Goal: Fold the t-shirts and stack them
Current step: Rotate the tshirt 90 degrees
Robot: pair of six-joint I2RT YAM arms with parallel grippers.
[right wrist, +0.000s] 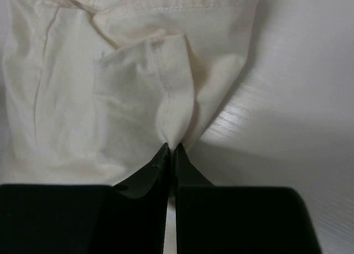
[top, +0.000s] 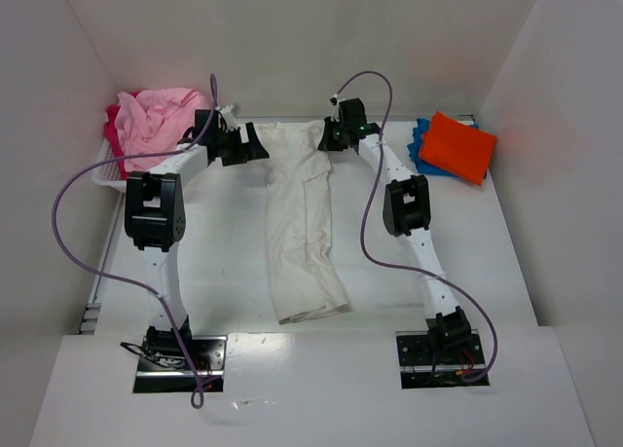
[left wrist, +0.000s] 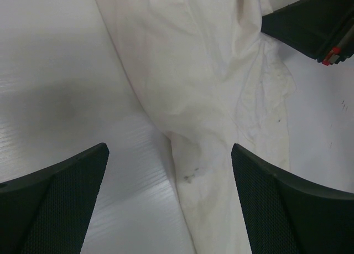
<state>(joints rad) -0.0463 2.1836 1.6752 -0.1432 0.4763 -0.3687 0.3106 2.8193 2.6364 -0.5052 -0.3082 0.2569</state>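
The cream-white t-shirt [top: 305, 218] lies as a long strip down the middle of the table. My right gripper [top: 329, 135] is shut on its far right edge; in the right wrist view the fingertips [right wrist: 166, 152] pinch a fold of the cream cloth [right wrist: 127, 93]. My left gripper [top: 255, 147] is open at the shirt's far left edge, its fingers [left wrist: 55, 198] straddling the cloth [left wrist: 204, 88] without holding it. A pink t-shirt [top: 154, 122] and a red-magenta one [top: 113, 135] lie in the basket. Folded orange [top: 458, 145] and blue [top: 421, 140] t-shirts are stacked at the far right.
The white slotted basket [top: 105, 177] stands at the far left against the wall. White walls enclose the table on three sides. Purple cables loop over both arms.
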